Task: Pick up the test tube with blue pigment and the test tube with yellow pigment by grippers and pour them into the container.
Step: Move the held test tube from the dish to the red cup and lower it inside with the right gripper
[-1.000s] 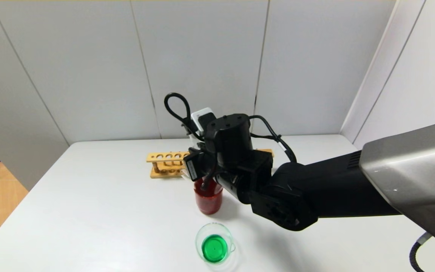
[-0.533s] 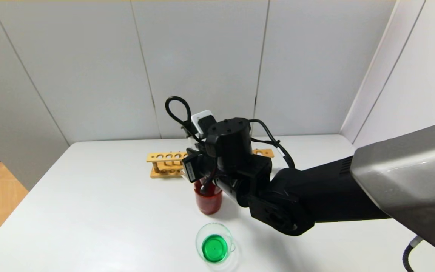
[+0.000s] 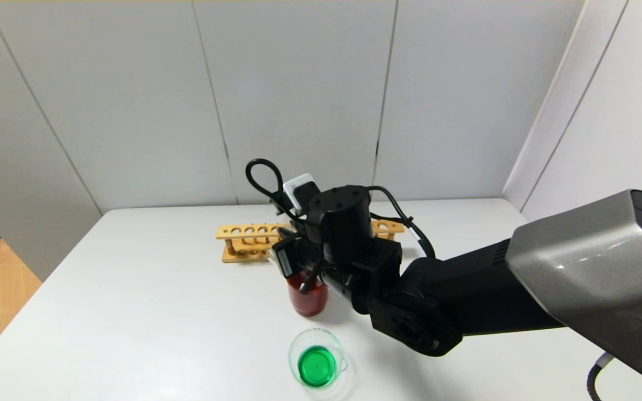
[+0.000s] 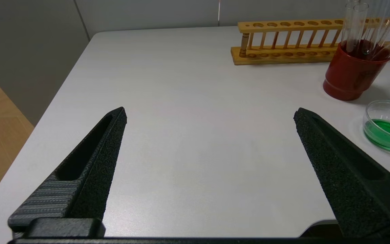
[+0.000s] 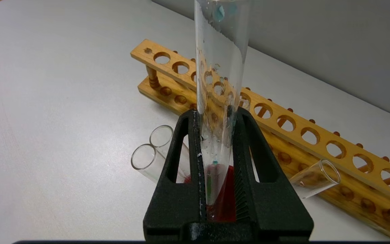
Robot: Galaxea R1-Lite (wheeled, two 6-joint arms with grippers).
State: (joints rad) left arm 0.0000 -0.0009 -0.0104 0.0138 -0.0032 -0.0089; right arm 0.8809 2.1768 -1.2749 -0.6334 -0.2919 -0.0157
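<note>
Nearest the robot, the container [image 3: 317, 365] stands on the white desk [image 3: 131, 312], a low clear beaker holding green liquid, which suggests blue and yellow have already met in it. The left gripper [image 4: 208, 115] is off at the robot's left over bare desk, spread wide with nothing between its fingers, apparently idle.

Just beyond the container stands the red beaker [image 3: 308, 296], with several clear empty tubes [image 5: 156, 150] leaning in it, so it seems to serve as the bin for used glass. The right gripper [image 3: 298, 267] hangs right over that beaker. In its wrist view the fingers are closed on a test tube [image 5: 219, 88] that holds only droplets and faint teal traces, so it is likely the test tube with blue pigment, already poured out. The tube's end points down into the red beaker, a posture that fits dropping it in with the other empties. No yellow-filled tube is visible.

Farthest back, the wooden rack [image 3: 248, 240] lies along the desk, and its visible holes are vacant.
</note>
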